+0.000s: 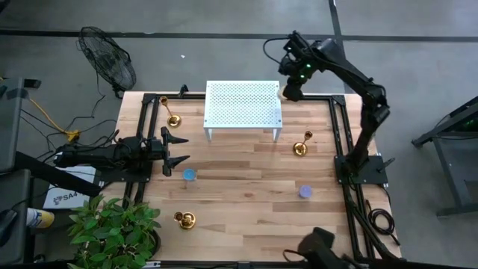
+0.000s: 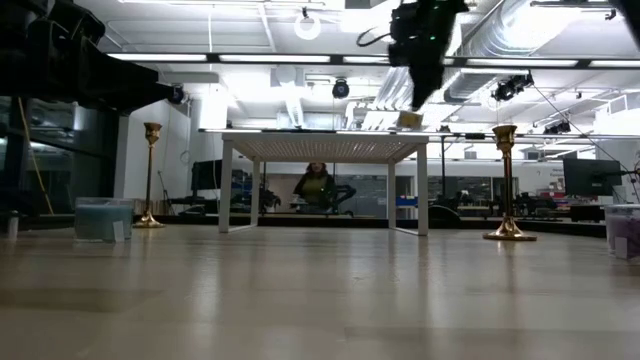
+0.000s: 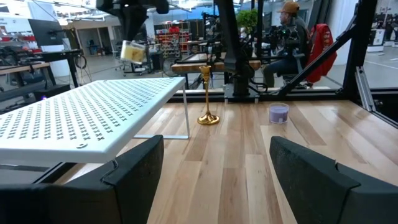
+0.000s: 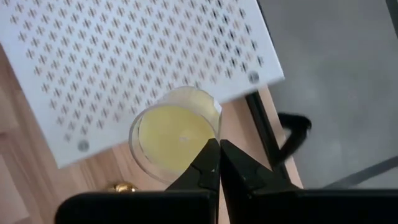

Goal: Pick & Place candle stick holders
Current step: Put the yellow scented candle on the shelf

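Note:
Three gold candle stick holders stand upright on their round bases on the wooden table: one at the far left point(image 1: 172, 118), one right of the white shelf point(image 1: 302, 147) point(image 3: 208, 93), one near the front edge point(image 1: 184, 219). No gripper touches them. My right gripper point(image 4: 217, 152) hangs high over the far right corner of the perforated shelf point(image 1: 243, 104), shut on a yellow candle in a clear cup point(image 4: 174, 134) point(image 2: 409, 119). My left gripper point(image 3: 214, 168) rests open at the table's left side, pointing level across the table. My right gripper pinches the rim of the yellow candle's clear cup point(image 4: 208, 138) on one side between its two shut fingers. The fingers come from above, slanting steeply down. The cup hangs below them, lifted clear above the shelf's corner.
A blue candle point(image 1: 190, 174) sits near my left gripper and a purple candle point(image 1: 305, 192) toward the right front. The shelf stands on thin legs at the far middle. A black frame point(image 1: 340, 134) runs along the table's sides. A person sits in the room beyond.

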Controlling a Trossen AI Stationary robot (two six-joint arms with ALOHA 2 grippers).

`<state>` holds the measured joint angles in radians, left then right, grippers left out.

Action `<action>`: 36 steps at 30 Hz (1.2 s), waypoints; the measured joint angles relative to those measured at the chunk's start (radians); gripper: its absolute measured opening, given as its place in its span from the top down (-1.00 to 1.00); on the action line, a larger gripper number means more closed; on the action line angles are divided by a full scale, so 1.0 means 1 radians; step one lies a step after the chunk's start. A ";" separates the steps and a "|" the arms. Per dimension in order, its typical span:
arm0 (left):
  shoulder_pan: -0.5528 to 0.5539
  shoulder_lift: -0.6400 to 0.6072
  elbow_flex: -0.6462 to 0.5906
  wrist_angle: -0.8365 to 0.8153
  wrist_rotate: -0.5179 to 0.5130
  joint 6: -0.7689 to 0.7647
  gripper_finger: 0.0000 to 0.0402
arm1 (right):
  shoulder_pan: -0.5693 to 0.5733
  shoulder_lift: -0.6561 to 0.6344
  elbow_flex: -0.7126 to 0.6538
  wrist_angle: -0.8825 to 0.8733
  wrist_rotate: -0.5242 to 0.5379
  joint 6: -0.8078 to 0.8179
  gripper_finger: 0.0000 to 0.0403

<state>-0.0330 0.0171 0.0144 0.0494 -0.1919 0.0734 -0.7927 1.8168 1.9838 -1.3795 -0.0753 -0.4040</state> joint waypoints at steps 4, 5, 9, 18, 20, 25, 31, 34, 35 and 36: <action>0.000 0.000 0.000 0.000 0.000 0.000 -0.44 | 0.013 0.099 0.129 -0.039 -0.009 -0.015 1.00; 0.000 0.000 0.000 0.000 0.000 0.000 -0.44 | 0.016 0.125 0.168 -0.054 -0.009 -0.015 1.00; 0.000 0.000 0.000 0.000 0.000 0.000 -0.44 | 0.028 0.231 0.335 -0.125 -0.008 -0.023 1.00; 0.000 0.000 0.000 0.000 0.001 0.000 -0.44 | 0.038 0.254 0.285 -0.086 -0.010 -0.041 1.00; 0.000 0.000 0.000 0.000 0.001 0.000 -0.44 | 0.035 0.253 0.286 -0.085 -0.010 -0.041 1.00; 0.000 0.000 0.000 0.000 0.001 0.000 -0.44 | 0.030 0.251 0.287 -0.081 -0.010 -0.040 1.00; 0.000 0.000 0.000 0.000 0.001 0.000 -0.44 | 0.029 0.251 0.284 -0.047 -0.011 -0.039 1.00; 0.000 0.000 0.000 0.000 0.001 0.000 -0.44 | 0.029 0.251 0.284 -0.046 -0.011 -0.039 1.00; 0.000 0.000 0.000 0.000 0.000 0.000 -0.44 | 0.028 0.251 0.284 -0.046 -0.011 -0.039 1.00; 0.000 0.000 0.000 0.000 0.000 0.000 -0.44 | 0.028 0.251 0.284 -0.046 -0.011 -0.039 1.00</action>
<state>-0.0330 0.0170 0.0143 0.0494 -0.1917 0.0731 -0.7650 2.0682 2.2673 -1.4254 -0.0860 -0.4434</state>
